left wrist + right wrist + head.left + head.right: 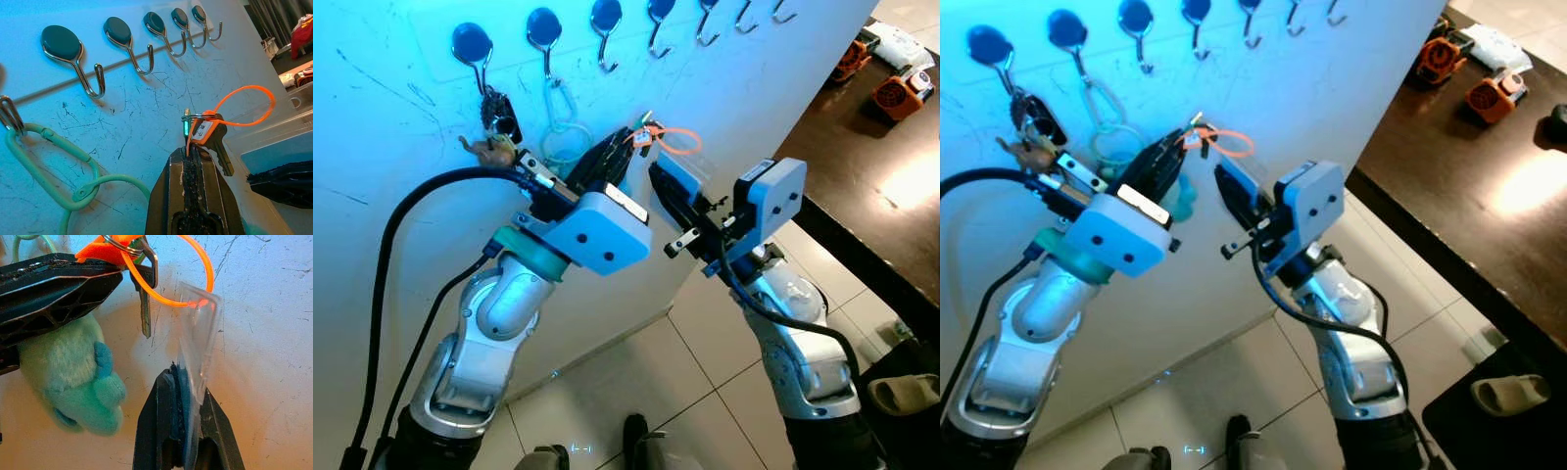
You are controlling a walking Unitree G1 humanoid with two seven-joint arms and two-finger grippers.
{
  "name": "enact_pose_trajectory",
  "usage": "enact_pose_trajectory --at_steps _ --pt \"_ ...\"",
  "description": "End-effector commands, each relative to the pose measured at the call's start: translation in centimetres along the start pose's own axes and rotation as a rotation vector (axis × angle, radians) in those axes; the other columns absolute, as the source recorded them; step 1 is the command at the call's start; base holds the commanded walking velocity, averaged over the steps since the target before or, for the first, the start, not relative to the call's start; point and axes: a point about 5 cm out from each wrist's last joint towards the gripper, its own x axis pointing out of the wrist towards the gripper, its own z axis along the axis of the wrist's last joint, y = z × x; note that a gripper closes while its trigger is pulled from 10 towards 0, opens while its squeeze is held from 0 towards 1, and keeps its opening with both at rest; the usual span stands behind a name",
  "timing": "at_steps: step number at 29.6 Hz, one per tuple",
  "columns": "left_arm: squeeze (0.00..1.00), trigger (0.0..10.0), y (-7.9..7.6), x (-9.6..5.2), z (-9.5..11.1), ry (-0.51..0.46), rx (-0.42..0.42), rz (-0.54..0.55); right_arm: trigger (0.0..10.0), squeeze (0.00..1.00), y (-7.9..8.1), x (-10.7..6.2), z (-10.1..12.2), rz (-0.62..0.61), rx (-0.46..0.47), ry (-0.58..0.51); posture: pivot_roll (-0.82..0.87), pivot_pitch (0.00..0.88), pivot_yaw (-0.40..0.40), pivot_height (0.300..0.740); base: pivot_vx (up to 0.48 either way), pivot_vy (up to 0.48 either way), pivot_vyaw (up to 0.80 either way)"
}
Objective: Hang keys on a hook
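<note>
Left end effector (188, 161) is clamped on the keys (208, 137), pinching at the orange tag just under the ring. The orange loop (244, 105) sticks out past the fingertips, up and toward the robot's right; the key blade hangs down beside the fingers.

Right end effector (183, 382) is closed on a clear plastic sleeve (198, 333) separate from the orange loop, so only the left arm holds the keys, close to the wall (372, 235).

Key relation: the hook row (146, 46) lies above the left fingertips. The nearest free hook (88, 73) sits up and to the robot's left of the keys, the next hook (139, 56) roughly straight above. Hooks farther left already carry a green carabiner loop (49, 161) and a dark key bunch (499, 122).

The loop's opening faces mostly along the wall, not square to a hook tip. My read: the left arm leads, needs to go up and then drop the loop over a tip.
</note>
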Motion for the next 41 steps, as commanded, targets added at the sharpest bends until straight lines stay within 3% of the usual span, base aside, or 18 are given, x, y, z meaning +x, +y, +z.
enact_pose_trajectory --at_steps 1,2,3,4,9,10,15,16,17,19,20,22,23,24,26,31,37,41 --pt "0.00 10.0 -0.6 -0.4 -0.4 0.019 0.006 -0.036 0.0 0.00 0.3 -0.4 0.1 0.009 0.007 -0.012 -0.04 0.199 0.005 0.740 0.000 0.000 0.00" --pt "0.00 10.0 -0.6 -0.4 -0.4 0.019 0.006 -0.036 0.0 0.00 0.3 -0.4 0.1 0.009 0.007 -0.012 -0.04 0.199 0.005 0.740 0.000 0.000 0.00" --pt "0.84 10.0 -0.5 -0.4 -0.4 0.018 0.004 -0.040 0.0 0.00 0.3 -0.4 0.1 0.008 0.007 -0.015 -0.04 0.199 0.007 0.740 0.000 0.000 0.00" --pt "1.00 10.0 -0.5 -0.5 -0.4 0.016 -0.005 -0.047 0.0 0.00 0.3 -0.4 0.1 0.004 0.007 -0.019 -0.04 0.200 0.007 0.740 0.000 0.000 0.00" --pt "1.00 10.0 -0.4 -0.9 -0.5 0.022 -0.015 -0.068 0.0 0.00 0.2 -0.3 0.2 -0.002 0.002 -0.027 -0.04 0.202 0.008 0.740 0.000 0.000 0.00" --pt "0.00 10.0 -0.2 -2.1 -0.5 0.019 -0.026 -0.140 0.0 0.00 0.0 -0.3 0.6 -0.014 -0.012 -0.035 -0.04 0.205 0.008 0.740 0.000 0.000 0.00" --pt "0.00 10.0 -0.2 -2.5 -0.5 0.017 -0.029 -0.160 0.0 0.00 0.0 -0.3 0.6 -0.018 -0.016 -0.038 -0.04 0.205 0.008 0.740 0.000 0.000 0.00" --pt "0.00 10.0 0.0 -3.3 -0.6 0.022 -0.037 -0.198 10.0 0.00 -0.2 -0.3 0.9 -0.026 -0.026 -0.039 -0.03 0.213 0.009 0.740 0.000 0.000 0.00" --pt "0.00 10.0 0.0 -3.3 -0.6 0.022 -0.037 -0.198 10.0 0.00 -0.2 -0.3 0.9 -0.026 -0.026 -0.039 -0.03 0.213 0.009 0.740 0.000 0.000 0.00" --pt "0.00 10.0 0.2 -5.6 -1.1 0.148 -0.290 -0.333 10.0 0.00 -0.7 -0.8 2.1 -0.004 -0.066 -0.049 -0.03 0.221 0.010 0.740 0.000 0.000 0.00" --pt "0.00 10.0 0.2 -5.6 -1.1 0.148 -0.290 -0.333 10.0 0.00 -0.7 -0.8 2.1 -0.004 -0.066 -0.049 -0.03 0.221 0.010 0.740 0.000 0.000 0.00" --pt "0.00 10.0 0.1 -6.9 -0.8 0.219 -0.632 -0.436 10.0 0.00 -1.1 -0.9 4.0 0.057 -0.106 -0.076 -0.03 0.225 0.008 0.740 0.000 0.000 0.00" --pt "0.00 10.0 0.1 -6.9 -0.8 0.219 -0.632 -0.436 10.0 0.00 -1.1 -0.9 4.0 0.057 -0.106 -0.076 -0.03 0.225 0.008 0.740 0.000 0.000 0.00" --pt "0.00 10.0 0.0 -7.0 -0.5 0.210 -0.737 -0.478 10.0 0.00 -1.2 -0.8 4.9 0.090 -0.116 -0.097 -0.03 0.222 0.007 0.740 0.000 0.000 0.00" --pt "0.00 10.0 -0.1 -7.0 -0.3 0.194 -0.838 -0.505 10.0 0.00 -1.5 -0.6 6.0 0.111 -0.127 -0.126 -0.04 0.219 0.007 0.740 0.000 0.000 0.00" --pt "0.00 10.0 -0.1 -6.8 -0.9 0.184 -0.916 -0.487 10.0 0.00 -2.7 0.5 7.8 0.093 -0.119 -0.186 -0.04 0.215 0.008 0.740 0.000 0.000 0.00" --pt "0.00 10.0 0.0 -6.4 -1.4 0.208 -0.918 -0.472 10.0 0.00 -3.1 2.4 7.3 0.011 -0.102 -0.178 -0.04 0.216 0.008 0.740 0.000 0.000 0.00" --pt "0.00 10.0 0.3 -6.2 -1.1 0.222 -0.961 -0.476 10.0 0.00 -2.1 4.2 6.0 -0.062 -0.041 -0.125 -0.04 0.220 0.002 0.740 0.000 0.000 0.00"
